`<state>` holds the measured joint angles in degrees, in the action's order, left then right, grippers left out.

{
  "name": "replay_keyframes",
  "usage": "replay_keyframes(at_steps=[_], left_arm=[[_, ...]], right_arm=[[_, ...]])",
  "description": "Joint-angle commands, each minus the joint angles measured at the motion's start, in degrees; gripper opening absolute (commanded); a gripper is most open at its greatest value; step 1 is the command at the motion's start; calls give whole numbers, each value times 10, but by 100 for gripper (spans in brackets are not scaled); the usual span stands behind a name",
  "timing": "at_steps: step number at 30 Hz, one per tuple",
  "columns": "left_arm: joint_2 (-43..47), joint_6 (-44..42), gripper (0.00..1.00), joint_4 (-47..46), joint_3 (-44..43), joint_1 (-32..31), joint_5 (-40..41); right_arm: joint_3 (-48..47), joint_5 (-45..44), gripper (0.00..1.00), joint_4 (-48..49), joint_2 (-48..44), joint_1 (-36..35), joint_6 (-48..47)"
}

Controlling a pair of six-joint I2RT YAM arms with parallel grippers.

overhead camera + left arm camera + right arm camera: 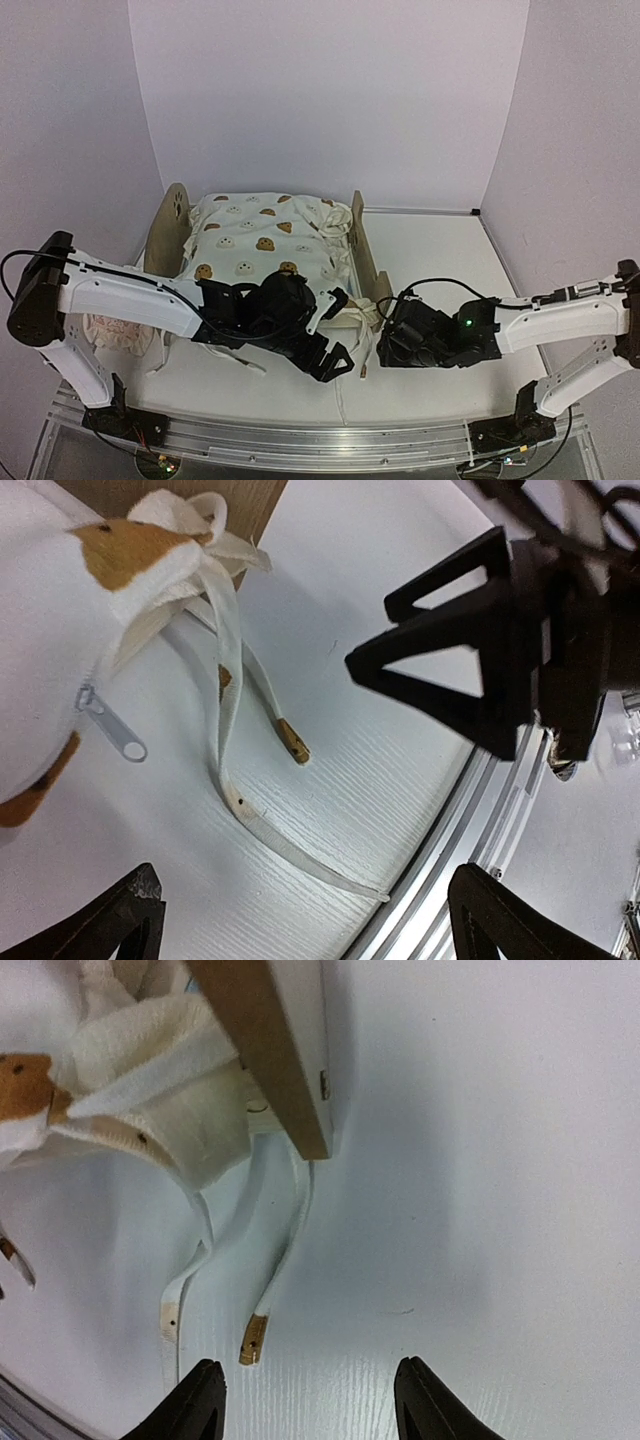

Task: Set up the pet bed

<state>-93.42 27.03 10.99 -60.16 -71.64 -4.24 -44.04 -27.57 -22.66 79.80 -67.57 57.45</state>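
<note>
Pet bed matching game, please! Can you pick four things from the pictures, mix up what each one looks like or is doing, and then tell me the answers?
Things:
1. quilt
2. zipper pull
3. strap
4. left hand

Clues:
A. open, holding nothing
B. long, white, brown-tipped, trailing across the table
C. cream with bear faces, spread over the pet bed
D. small, silvery metal

Pairs: 1-C, 2-D, 3-B, 4-A.
</note>
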Motion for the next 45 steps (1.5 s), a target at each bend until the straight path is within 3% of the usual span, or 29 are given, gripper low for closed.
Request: replay_keyframes(at_steps=[1, 14, 28, 36, 41, 45], left_arm=[[62, 7, 100, 32, 13, -5, 58], [116, 23, 98, 36, 76, -5, 70], [128, 18, 97, 26, 94, -5, 69], [127, 19, 96, 25, 96, -5, 71], [123, 19, 95, 25, 96, -5, 76], [114, 19, 93, 26, 92, -5, 82]], right_arm=[[-47, -19, 58, 0, 58, -14, 5], [-118, -78, 46, 25, 193, -13, -24], [-118, -65, 37, 35, 265, -11, 12], [-94, -43, 22, 57, 279, -11, 24], [-72, -37, 0, 60, 262, -11, 31], [-46, -35, 0, 60, 228, -11, 29]])
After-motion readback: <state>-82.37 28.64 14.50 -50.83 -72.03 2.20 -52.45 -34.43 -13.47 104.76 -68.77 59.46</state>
